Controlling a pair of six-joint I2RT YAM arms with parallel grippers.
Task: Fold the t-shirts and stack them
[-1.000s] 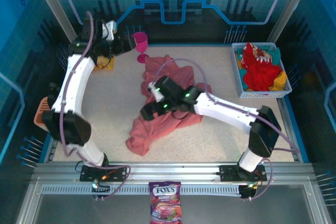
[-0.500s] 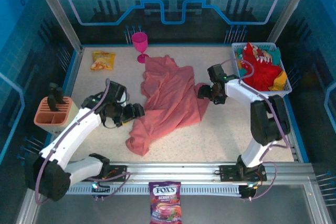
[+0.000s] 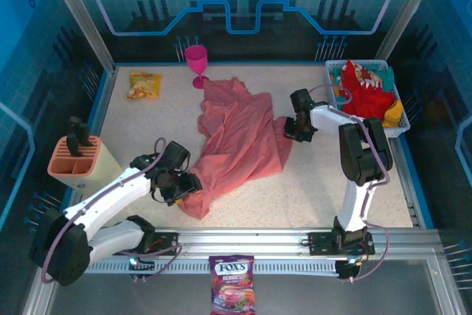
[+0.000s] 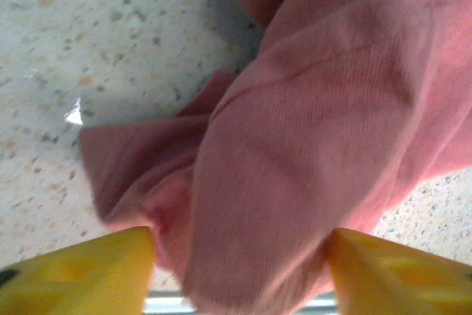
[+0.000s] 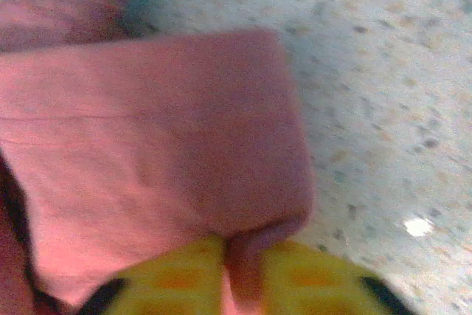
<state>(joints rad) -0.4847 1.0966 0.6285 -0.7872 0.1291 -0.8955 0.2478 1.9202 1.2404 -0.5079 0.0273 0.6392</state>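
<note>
Right wrist: right jaws clamp an edge of the salmon-pink t-shirt (image 5: 147, 130); left jaws parted astride its corner.

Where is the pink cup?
In the top view, the pink cup stands at the far edge of the table, between the snack packet on its left and the pink shirt on its right.

Crumpled salmon-pink cloth t-shirt (image 4: 295, 145) running off my left wrist view's right edge, my yellow fingertips (image 4: 81, 271) cropped below, right wrist view blurred.
</note>
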